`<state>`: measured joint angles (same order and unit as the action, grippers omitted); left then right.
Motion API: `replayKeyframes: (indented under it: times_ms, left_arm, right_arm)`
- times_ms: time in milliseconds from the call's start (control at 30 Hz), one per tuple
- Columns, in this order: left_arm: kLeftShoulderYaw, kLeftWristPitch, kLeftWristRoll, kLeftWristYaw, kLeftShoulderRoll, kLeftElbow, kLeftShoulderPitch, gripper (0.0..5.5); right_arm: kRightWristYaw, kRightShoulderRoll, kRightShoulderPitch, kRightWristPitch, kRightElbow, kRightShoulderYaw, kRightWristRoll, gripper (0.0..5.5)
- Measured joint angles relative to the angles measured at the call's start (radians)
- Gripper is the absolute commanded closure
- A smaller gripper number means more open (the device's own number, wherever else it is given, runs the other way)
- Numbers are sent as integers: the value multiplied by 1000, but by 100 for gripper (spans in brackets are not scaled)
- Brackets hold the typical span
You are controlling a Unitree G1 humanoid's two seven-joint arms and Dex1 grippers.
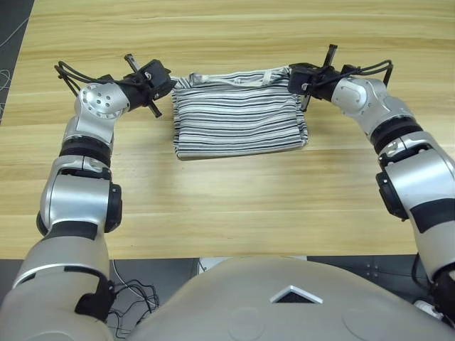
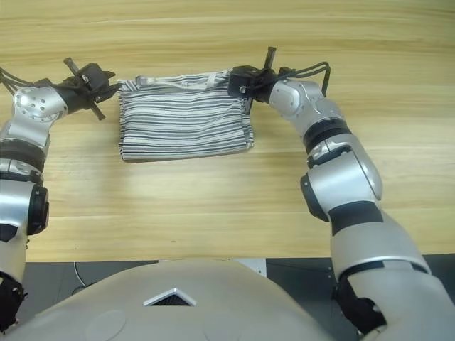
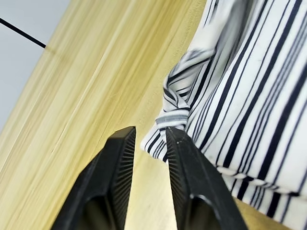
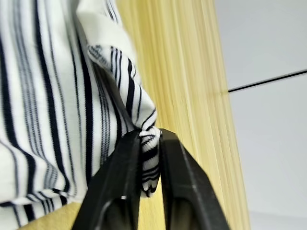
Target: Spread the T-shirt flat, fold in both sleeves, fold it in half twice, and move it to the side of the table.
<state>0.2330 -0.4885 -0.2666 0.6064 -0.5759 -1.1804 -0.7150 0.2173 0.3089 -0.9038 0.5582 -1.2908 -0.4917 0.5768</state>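
Left eye view: black-and-white striped T-shirt [image 1: 238,121], soft knit folded into a thick rectangle on the pale wood-grain table [image 1: 234,206]. Elbows bent inward, the right gripper [image 4: 146,136] pinches the shirt's far right corner. The left gripper [image 3: 149,135] sits at its far left corner, ribbed fingers apart.

Left pincer [image 3: 149,135] parted, right pincer [image 4: 149,136] clamped shut.

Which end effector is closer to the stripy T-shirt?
Right. The right end effector pinches the T-shirt at one corner; the left end effector sits open beside another corner.
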Motion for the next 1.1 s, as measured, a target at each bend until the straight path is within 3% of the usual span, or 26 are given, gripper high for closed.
replayKeyframes:
  times_ms: [500, 667, 833, 1100]
  left_arm:
    - [22, -22, -75, -88, -10, -50, -3, 409]
    - [-9, -149, 23, 1, -16, 187, 57, 409]
    - [32, -101, 23, 97, -29, 487, 223, 409]
    - [126, -4, -134, 127, -82, 642, 335, 409]
  right_arm:
    - [-130, -23, -28, -85, -26, 6, 46, 465]
    - [-100, -26, -30, -1, -13, 52, -5, 465]
    - [-64, -33, -18, 15, -12, 36, -4, 465]
    - [-17, -35, 39, 5, -15, -17, 38, 465]
